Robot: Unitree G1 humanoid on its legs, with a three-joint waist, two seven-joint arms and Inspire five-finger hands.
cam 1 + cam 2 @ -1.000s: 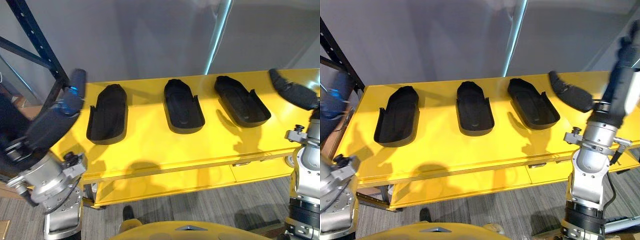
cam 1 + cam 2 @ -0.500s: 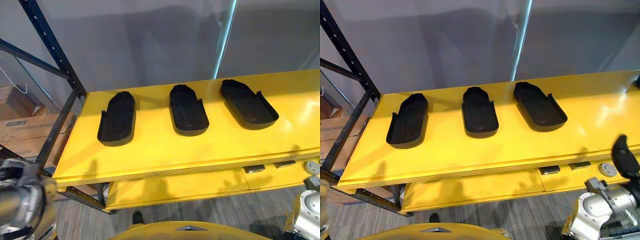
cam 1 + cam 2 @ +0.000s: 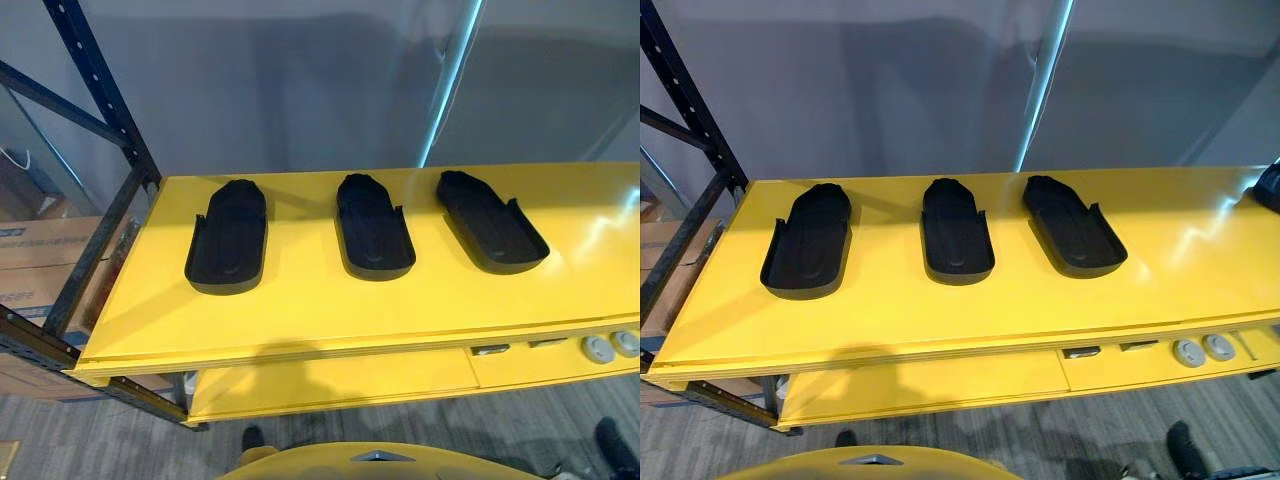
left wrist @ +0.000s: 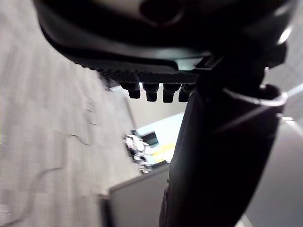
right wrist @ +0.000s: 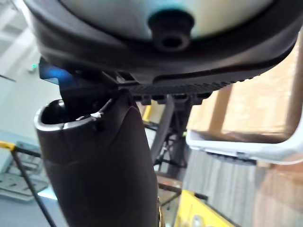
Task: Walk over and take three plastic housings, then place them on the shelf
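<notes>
Three plastic housings, left eye view: left housing (image 3: 228,237), middle housing (image 3: 373,226) and right housing (image 3: 490,221) lie apart in a row on the yellow shelf (image 3: 300,310).
Right eye view: we note a dark rack upright (image 3: 685,110) beside the shelf's left end.
Left wrist view: left hand (image 4: 156,56), fingers relaxed, holding nothing.
Right wrist view: right hand (image 5: 227,56), fingers slack, empty.

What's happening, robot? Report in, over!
Left hand and right hand open, holding nothing. Three housings lie in a row on the yellow surface, apart, none picked up. Nothing blocking them.
</notes>
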